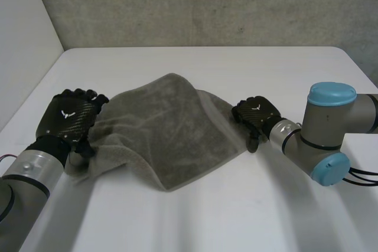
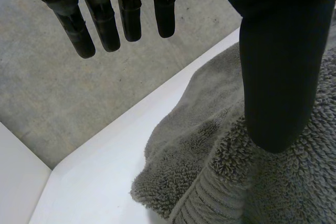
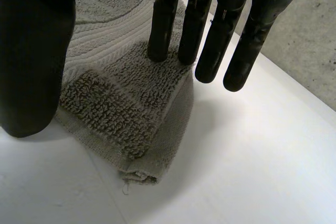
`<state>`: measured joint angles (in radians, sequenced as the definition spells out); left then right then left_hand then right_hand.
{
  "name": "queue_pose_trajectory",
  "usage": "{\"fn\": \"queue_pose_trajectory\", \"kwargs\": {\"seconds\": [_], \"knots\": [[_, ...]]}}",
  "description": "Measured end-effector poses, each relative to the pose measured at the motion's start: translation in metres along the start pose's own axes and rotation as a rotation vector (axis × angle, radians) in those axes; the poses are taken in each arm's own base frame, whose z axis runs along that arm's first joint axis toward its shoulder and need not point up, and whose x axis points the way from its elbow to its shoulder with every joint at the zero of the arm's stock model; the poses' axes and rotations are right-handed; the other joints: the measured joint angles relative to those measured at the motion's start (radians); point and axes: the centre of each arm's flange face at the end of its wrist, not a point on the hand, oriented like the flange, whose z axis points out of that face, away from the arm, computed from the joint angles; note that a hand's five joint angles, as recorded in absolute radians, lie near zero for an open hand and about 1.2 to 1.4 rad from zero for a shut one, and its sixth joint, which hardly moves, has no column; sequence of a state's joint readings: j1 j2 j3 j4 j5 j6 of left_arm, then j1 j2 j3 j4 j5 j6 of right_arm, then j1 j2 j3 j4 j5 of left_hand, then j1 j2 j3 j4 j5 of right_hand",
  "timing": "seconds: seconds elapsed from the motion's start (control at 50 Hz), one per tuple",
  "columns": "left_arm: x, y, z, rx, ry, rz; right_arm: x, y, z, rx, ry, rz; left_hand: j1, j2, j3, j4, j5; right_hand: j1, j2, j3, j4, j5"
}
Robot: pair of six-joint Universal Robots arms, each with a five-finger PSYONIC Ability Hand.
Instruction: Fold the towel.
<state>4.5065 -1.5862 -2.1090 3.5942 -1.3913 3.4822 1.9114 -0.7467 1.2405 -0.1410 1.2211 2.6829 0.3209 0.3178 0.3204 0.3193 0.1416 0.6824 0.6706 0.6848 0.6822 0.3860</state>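
left hand [image 1: 69,116] lies open at the left edge of the towel [image 1: 165,137], thumb resting on the pile. right hand [image 1: 257,114] is open too, straight fingertips [image 3: 161,30] touching the towel's right corner. the towel sits rumpled mid table [image 1: 236,210], with a concrete wall [image 1: 207,4] behind.

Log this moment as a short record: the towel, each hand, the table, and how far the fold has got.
towel: grey terry towel, rumpled, lying skewed on the table
left hand: at the towel's left edge; fingers straight and clear of the cloth, thumb resting on the pile
right hand: at the towel's right corner; fingers straight, two tips touching the cloth
table: white
fold: not yet neat; neither hand grips the cloth
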Motion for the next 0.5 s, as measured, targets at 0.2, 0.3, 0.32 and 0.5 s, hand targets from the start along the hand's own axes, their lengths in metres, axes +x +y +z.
{"fn": "queue_pose_trajectory", "kwargs": {"seconds": [0.2,0.3,0.32,0.5], "knots": [[0.0005,0.0002,-0.0004,0.0,0.001,0.0,0.0009,-0.0012,0.0008,0.005,0.002,-0.001,0.0,0.0,0.0,0.0,0.0,0.0,0.0,0.0,0.0,0.017],[0.0005,0.0002,-0.0004,0.0,0.001,0.0,0.0013,-0.0021,0.0012,0.008,0.004,0.003,0.0,0.0,0.0,0.0,0.0,0.001,0.0,0.001,0.001,0.122],[0.0005,0.0002,-0.0004,0.0,0.001,0.0,0.0012,-0.0022,0.0012,0.008,0.004,0.004,0.0,0.0,0.0,0.0,0.0,0.002,0.0,0.001,0.002,0.124],[0.0005,0.0002,-0.0004,0.0,0.001,0.0,-0.0007,-0.0038,0.002,0.018,0.005,0.039,0.0,0.0,0.0,0.0,0.0,0.047,0.055,0.049,0.049,0.164]]}}
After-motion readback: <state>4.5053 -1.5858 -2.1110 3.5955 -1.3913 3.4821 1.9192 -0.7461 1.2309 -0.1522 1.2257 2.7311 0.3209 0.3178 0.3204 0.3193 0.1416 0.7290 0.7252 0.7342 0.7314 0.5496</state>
